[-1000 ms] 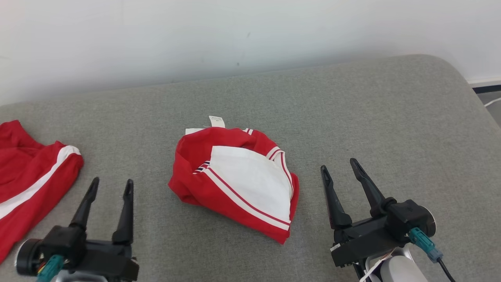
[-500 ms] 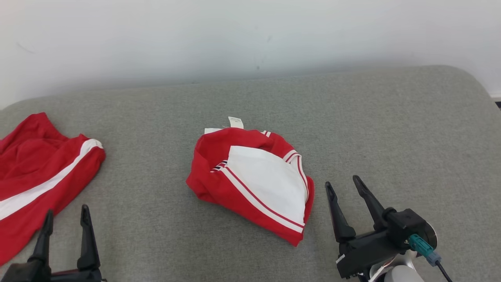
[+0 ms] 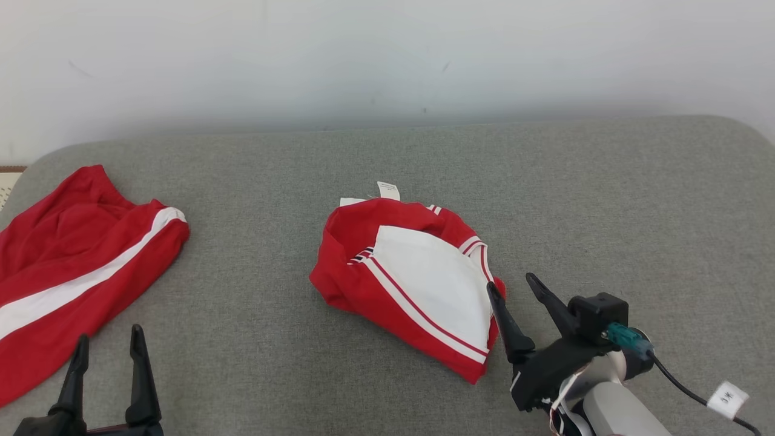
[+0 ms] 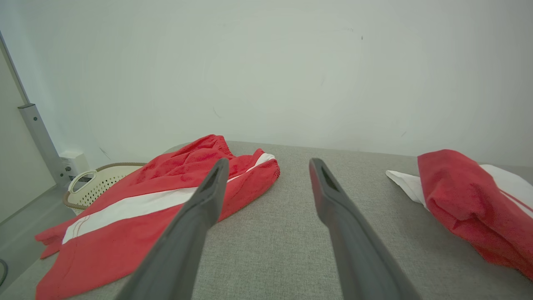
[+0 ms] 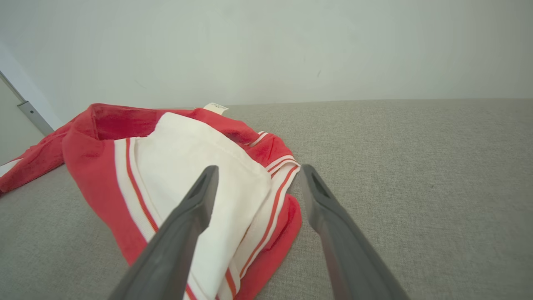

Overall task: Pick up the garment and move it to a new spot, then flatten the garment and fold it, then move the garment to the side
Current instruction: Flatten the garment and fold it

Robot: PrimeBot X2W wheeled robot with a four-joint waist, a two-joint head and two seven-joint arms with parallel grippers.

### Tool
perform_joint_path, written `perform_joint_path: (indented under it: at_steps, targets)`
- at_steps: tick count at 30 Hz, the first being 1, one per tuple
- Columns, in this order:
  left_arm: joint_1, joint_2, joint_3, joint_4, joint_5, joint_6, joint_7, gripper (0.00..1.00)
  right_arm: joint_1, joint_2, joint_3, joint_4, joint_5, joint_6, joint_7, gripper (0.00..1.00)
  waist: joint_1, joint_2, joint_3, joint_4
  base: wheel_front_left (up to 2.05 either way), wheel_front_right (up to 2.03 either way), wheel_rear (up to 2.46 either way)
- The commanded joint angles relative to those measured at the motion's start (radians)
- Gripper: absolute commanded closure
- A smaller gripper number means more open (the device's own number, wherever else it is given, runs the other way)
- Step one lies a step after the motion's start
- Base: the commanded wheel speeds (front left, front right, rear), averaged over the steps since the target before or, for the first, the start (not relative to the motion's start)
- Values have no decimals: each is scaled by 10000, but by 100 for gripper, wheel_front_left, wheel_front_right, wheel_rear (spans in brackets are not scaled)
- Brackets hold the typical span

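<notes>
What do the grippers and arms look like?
Left gripper and right gripper: two long, tapering dark fingers on black bodies. Behind the right one: teal connector, black cable with white tag, pale forearm.

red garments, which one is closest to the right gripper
The bunched one with the white panel, beside the right gripper; the striped one lies far left.

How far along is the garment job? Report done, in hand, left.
Done: nothing that shows; the red-and-white garment lies bunched on the grey upholstered surface, unheld. In hand: the right gripper, open, sits at the garment's right edge, seemingly lining up a grasp; the left gripper is open, apart from it. Left: pick up, relocate, flatten, fold, move aside.
</notes>
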Motion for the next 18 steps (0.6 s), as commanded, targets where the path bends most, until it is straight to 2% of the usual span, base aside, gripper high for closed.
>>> perform_joint_path:
  at_steps: [1, 11, 18]
  targets:
    - [54, -51, 79, 36, 156, -67, -69, 0, -233, -35, 148, 278, 195, 4, 176, 0, 0, 0, 32, 32, 0, 0, 0]
    - [-259, -333, 300, 188, 382, -436, -69, 0, -1539, 4, 928, 2093, 1320, 4, 713, 0, 0, 0, 201, 296, 0, 0, 0]
    - [-380, -539, 454, 327, 564, -688, -70, 0, -2108, 13, 1556, 3222, 1965, 4, 470, 2, 0, 0, 294, 522, 0, 0, 0]
